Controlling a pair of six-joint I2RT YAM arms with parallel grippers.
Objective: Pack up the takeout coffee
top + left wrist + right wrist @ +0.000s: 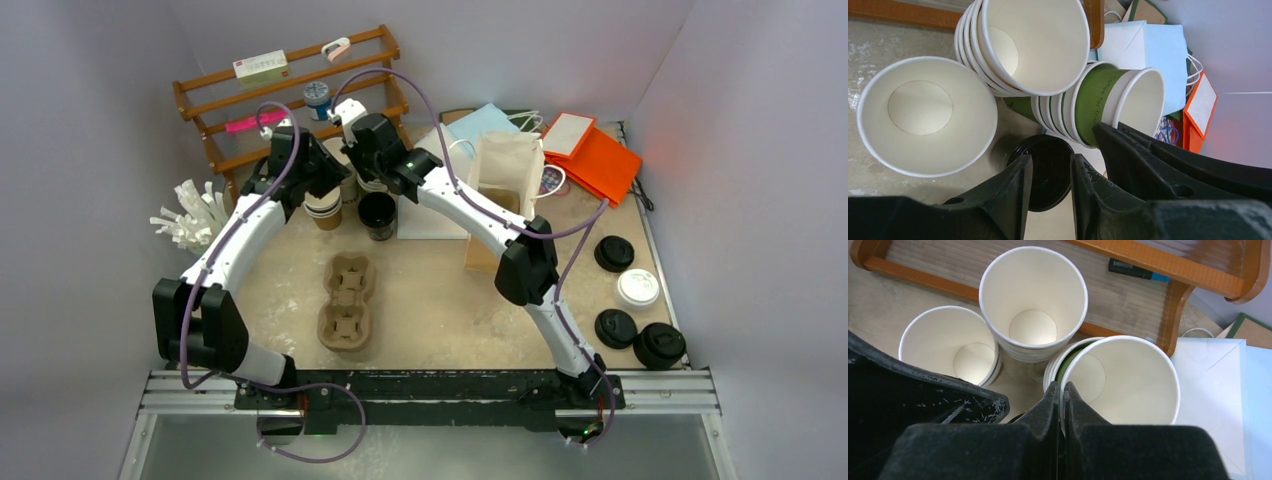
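Stacks of paper cups, white inside, stand by the wooden rack. A kraft-brown stack shows in the top view. In the right wrist view I see a left cup, a middle stack and a green-sided stack. My right gripper is shut on the rim of the top green cup. My left gripper is open and empty, hovering above the black-topped, clear-sided cup beside a wide cup. No cup carries a lid.
A pulp cup tray lies mid-table. An upright kraft paper bag stands behind the right arm, with blue and orange bags beyond. Loose black lids and a white lid lie at the right. White holders sit at the left.
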